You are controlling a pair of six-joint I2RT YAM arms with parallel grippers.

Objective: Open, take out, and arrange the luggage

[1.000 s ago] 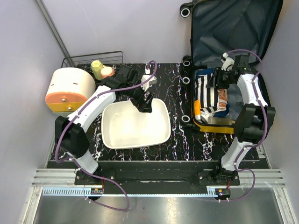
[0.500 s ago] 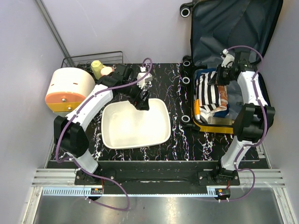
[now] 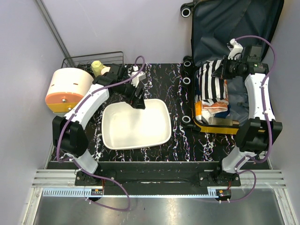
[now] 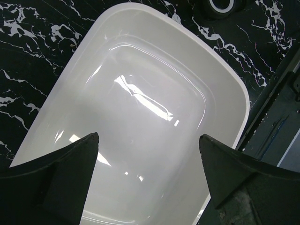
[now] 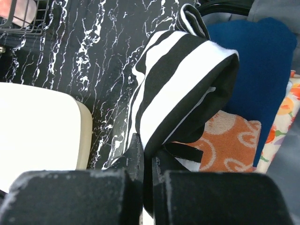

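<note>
2 grippers reach forward — left gripper (image 4: 147,152) spread wide, right gripper (image 5: 147,157) clamped on striped cloth (image 5: 187,79).

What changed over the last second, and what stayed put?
The right gripper closed on the striped cloth and raised it toward the lid of the luggage. The left gripper, open, drew back toward the far edge of the white tray. Tray and round container did not move.

Bright, even light from above fills the top view and casts only soft, short shadows. In the left wrist view, white glare streaks lie across the glossy tray (image 4: 93,117), and the dark left fingers (image 4: 51,187) look soft-edged. In the right wrist view the near right fingers (image 5: 70,197) blur, while the striped cloth (image 5: 183,89) is sharp.
</note>
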